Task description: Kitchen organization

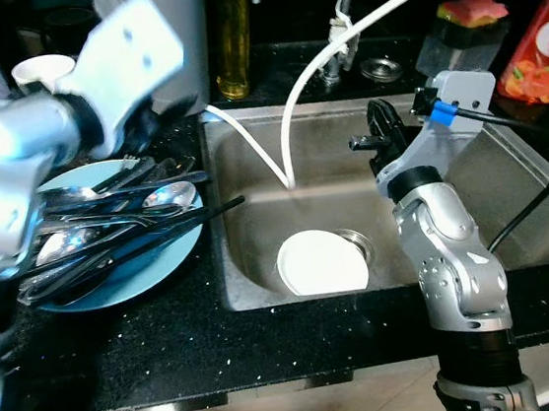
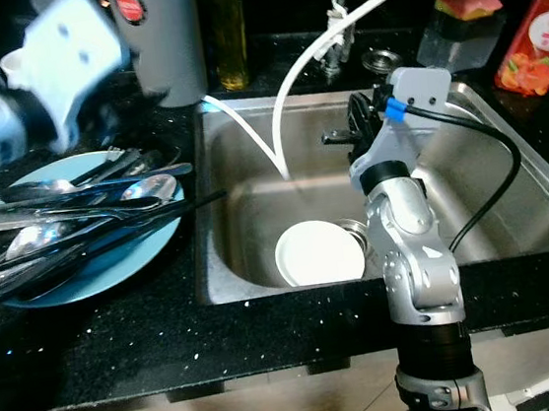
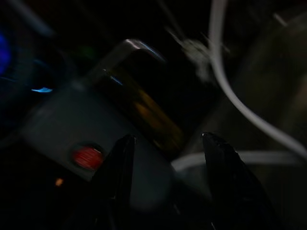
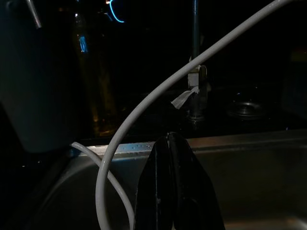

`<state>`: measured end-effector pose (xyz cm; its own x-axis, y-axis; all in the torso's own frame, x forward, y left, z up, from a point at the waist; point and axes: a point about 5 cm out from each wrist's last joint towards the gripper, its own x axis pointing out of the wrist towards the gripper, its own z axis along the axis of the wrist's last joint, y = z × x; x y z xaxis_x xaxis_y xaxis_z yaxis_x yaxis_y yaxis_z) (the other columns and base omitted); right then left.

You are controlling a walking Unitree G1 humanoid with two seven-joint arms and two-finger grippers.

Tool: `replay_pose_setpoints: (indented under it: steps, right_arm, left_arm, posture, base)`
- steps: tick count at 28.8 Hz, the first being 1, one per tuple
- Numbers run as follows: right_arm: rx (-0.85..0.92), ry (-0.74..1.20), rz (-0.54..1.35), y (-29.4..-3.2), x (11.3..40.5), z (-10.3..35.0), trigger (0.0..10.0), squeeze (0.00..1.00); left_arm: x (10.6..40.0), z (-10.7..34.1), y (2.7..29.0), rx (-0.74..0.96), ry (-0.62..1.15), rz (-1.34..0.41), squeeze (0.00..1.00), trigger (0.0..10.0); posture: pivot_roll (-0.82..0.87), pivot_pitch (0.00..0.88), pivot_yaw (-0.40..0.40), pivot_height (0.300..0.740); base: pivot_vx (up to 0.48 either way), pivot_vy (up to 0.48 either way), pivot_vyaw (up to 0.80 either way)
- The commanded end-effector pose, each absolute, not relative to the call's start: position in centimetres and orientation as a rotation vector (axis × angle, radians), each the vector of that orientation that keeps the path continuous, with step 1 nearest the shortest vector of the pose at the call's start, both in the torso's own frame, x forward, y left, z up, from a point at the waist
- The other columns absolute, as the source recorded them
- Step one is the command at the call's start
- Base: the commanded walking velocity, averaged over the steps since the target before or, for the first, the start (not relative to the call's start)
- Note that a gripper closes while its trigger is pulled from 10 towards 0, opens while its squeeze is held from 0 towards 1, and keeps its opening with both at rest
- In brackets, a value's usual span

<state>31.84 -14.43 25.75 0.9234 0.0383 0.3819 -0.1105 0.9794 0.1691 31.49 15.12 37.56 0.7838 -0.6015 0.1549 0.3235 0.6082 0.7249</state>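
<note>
Cutlery [image 1: 108,224] lies heaped on the blue plate [image 1: 153,269] at nine o'clock of the sink [image 1: 249,159], perhaps awaiting sorting, left pincer [image 3: 168,158] parted and empty above, right pincer [image 4: 169,158] closed, holding nothing.

Items: plate, cutlery, dish.
Blue plate [image 1: 153,269] flat on counter, sink's 9 o'clock, heaped with spoons and dark-handled cutlery [image 1: 109,229]. White round dish [image 1: 321,263] tilted in basin beside the drain.
</note>
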Motion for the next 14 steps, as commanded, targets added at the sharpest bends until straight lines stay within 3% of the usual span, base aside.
replay_pose_setpoints:
  steps: [1,8,10,14]
  right_arm:
    - [0.194,-0.381,0.063,-14.7,31.9,25.4,10.0,0.00]
    - [0.200,-0.380,0.065,-14.5,31.7,25.2,10.0,0.00]
    - [0.205,-0.380,0.066,-14.5,31.8,25.2,10.0,0.00]
    - [0.208,-0.384,0.068,-14.4,31.9,25.2,10.0,0.00]
  left_arm:
    - [31.6,38.0,15.0,0.694,-0.456,-0.512,0.00,10.0]
    - [31.3,38.3,12.8,0.495,-0.528,-0.512,0.00,10.0]
    - [30.8,37.7,10.8,0.336,-0.546,-0.534,0.00,10.0]
    - [30.5,38.2,9.4,0.203,-0.596,-0.502,0.00,10.0]
  posture:
    - [0.27,0.075,-0.073,0.740]
    - [0.26,0.076,-0.073,0.740]
    - [0.26,0.077,-0.074,0.740]
    - [0.25,0.076,-0.075,0.740]
  base:
    - [0.000,0.000,0.00]
    - [0.000,0.000,0.00]
    - [0.000,0.000,0.00]
    - [0.000,0.000,0.00]
